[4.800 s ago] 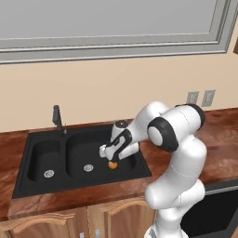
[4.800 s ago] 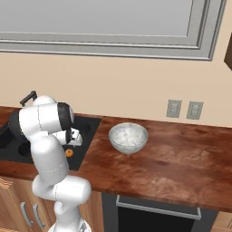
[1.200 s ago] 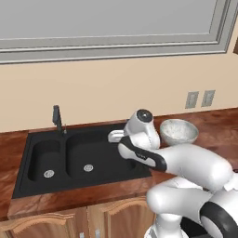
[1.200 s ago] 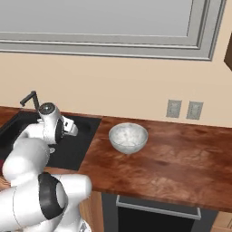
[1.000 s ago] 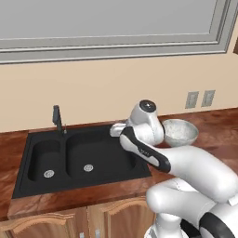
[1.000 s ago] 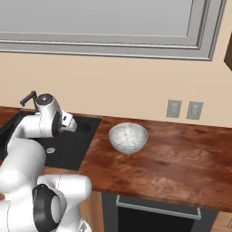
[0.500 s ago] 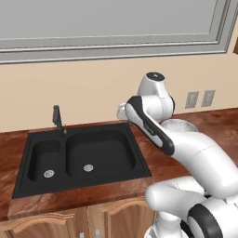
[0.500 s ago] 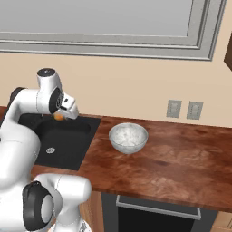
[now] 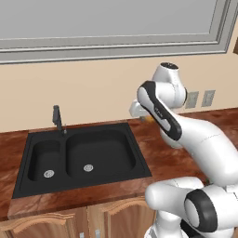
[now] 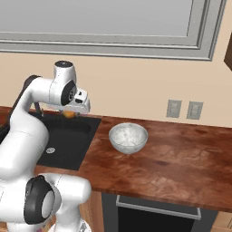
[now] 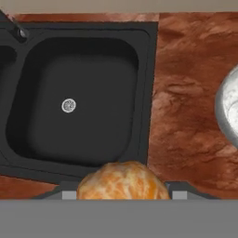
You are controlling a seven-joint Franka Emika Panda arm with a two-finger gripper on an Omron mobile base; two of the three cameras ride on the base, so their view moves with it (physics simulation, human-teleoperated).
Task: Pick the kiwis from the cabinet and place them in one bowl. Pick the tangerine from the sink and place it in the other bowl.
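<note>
Left base view: black double-basin sink (image 9: 83, 155) lower left; hand (image 9: 145, 116) centre, gripping small orange tangerine (image 9: 148, 118).
Right base view: tangerine (image 10: 68, 113) left-centre, whitish-grey round bowl (image 10: 128, 137) centre on reddish-brown countertop (image 10: 181, 163).
Hand view: tangerine (image 11: 122, 181) bottom centre, sink (image 11: 79, 97) upper left.

Arm: white, dark joints, rising from the base, bent in a high arch with the elbow joint low, near the base, and the forearm sloping up to the raised wrist. Wrist: turned so the hand points downward, held well above the surface.

End effector (image 10: 69, 113): two-finger type, seen below the white hand housing in the right base view and beside the forearm in the left base view (image 9: 148, 117). Fingers partly closed, clamped on the tangerine (image 11: 122, 181), which sits between them at the bottom of the hand view. Fingertips mostly hidden behind the fruit. Hand housing roughly level, tilted slightly.
</note>
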